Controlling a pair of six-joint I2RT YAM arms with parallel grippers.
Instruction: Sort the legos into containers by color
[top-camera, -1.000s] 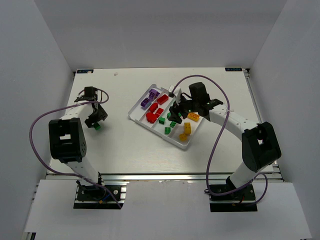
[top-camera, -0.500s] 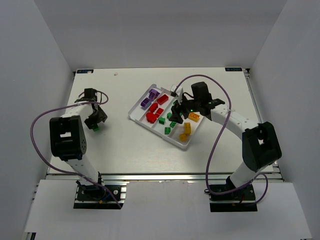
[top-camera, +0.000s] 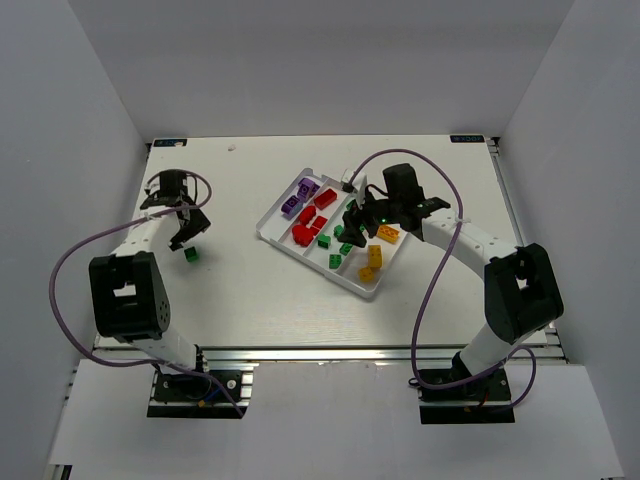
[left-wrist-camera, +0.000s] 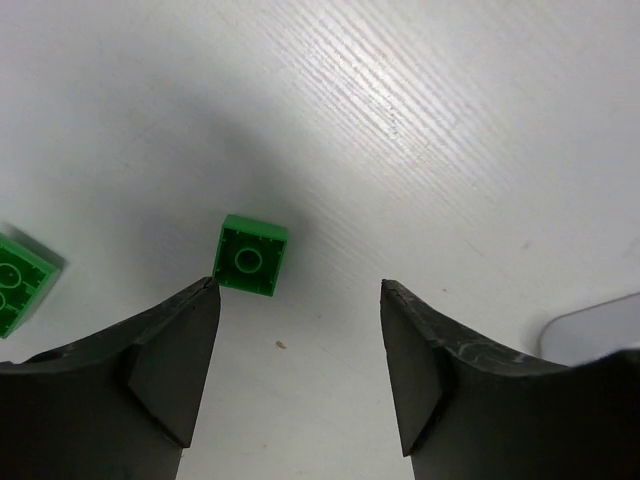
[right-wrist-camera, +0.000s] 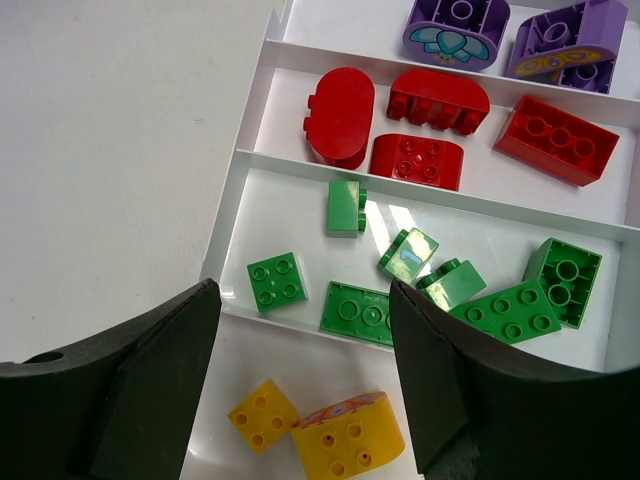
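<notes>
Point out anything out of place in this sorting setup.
One green brick lies upside down, hollow side up, on the table just ahead of the open left gripper, outside the tray. A second green brick lies nearby, cut off by the wrist view's edge. Inside the tray each compartment holds one colour, though some green pieces lie tipped.

I'm looking at a pale, wood-grained tabletop. A white four-compartment tray sits on it at an angle. Well to the tray's left, a small green Lego brick lies underside up on the bare surface. A second green brick lies near it, cut off by the wrist view's edge.
</notes>
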